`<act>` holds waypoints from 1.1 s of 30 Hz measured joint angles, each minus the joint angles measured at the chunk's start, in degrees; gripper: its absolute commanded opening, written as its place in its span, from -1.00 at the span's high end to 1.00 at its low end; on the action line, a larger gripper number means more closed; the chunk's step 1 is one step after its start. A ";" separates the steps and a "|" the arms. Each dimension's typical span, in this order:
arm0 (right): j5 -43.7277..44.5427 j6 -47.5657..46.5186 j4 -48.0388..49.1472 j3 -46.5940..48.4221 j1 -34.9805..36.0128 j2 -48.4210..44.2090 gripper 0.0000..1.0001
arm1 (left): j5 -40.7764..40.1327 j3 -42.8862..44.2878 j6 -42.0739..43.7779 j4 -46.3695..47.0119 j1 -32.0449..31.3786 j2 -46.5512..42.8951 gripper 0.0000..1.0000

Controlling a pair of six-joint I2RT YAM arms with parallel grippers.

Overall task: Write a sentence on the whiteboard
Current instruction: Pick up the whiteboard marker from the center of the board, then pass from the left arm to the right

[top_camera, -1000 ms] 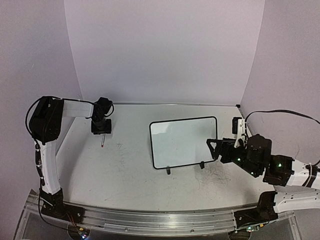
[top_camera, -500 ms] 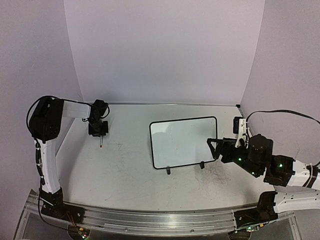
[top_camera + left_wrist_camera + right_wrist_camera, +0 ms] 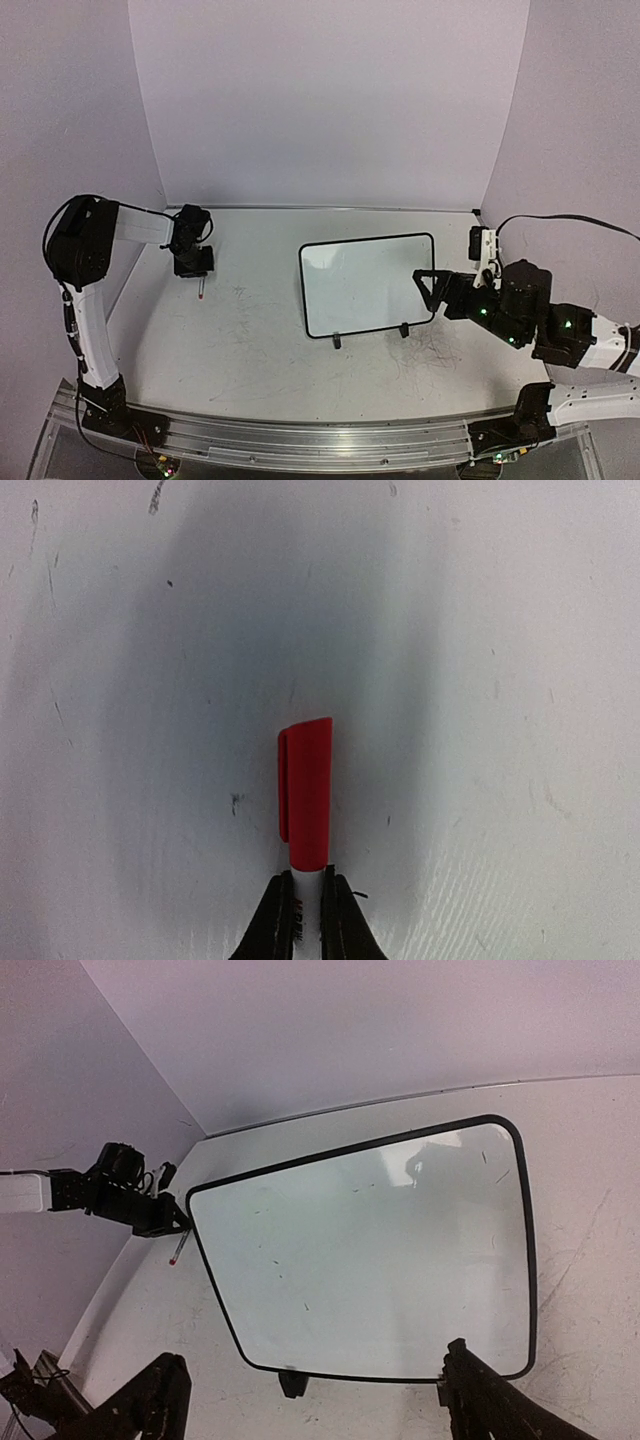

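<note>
Overhead, a small rectangular whiteboard (image 3: 368, 285) lies on a scuffed white table (image 3: 250, 350), a little right of the middle. It has a thin black frame with rounded corners. Two small black feet (image 3: 336, 341) stick out along its near edge. Its glossy white surface carries a few faint dark specks, and in the right wrist view a dim dark reflection shows near its far right corner.

At the far left of the table, well apart from the board, the left gripper (image 3: 308, 920) points down with its black fingers pinched tight on a marker (image 3: 306, 795). The marker has a pale barrel and a red cap. The fingers clamp the barrel just behind the cap, which juts out over the tabletop.

At the right, the right gripper (image 3: 427, 296) faces the board's right edge with its two fingers spread wide and nothing between them. The pictures do not show whether the fingertips touch the frame. Pale lilac walls (image 3: 330, 100) enclose the table on the left, far and right sides.
</note>
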 measured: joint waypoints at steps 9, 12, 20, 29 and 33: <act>-4.23 2.73 -1.13 2.49 0.00 0.67 -0.90 | 10.41 -13.29 -1.37 1.55 -0.24 -16.28 0.97; -6.72 3.03 -0.77 3.34 -0.01 0.95 -0.94 | 16.23 -18.70 -3.34 5.11 -0.24 -26.89 1.00; -15.55 3.43 8.45 8.27 0.00 8.78 -0.95 | 32.74 -29.89 -14.96 22.19 -0.98 -50.40 1.00; -29.81 7.39 31.15 21.16 2.00 40.48 -0.77 | 33.00 -38.08 -30.64 40.49 -12.82 -61.95 1.00; -33.85 8.77 40.15 28.66 4.27 53.06 -0.64 | 31.71 -41.69 -36.17 47.21 -13.77 -63.78 1.00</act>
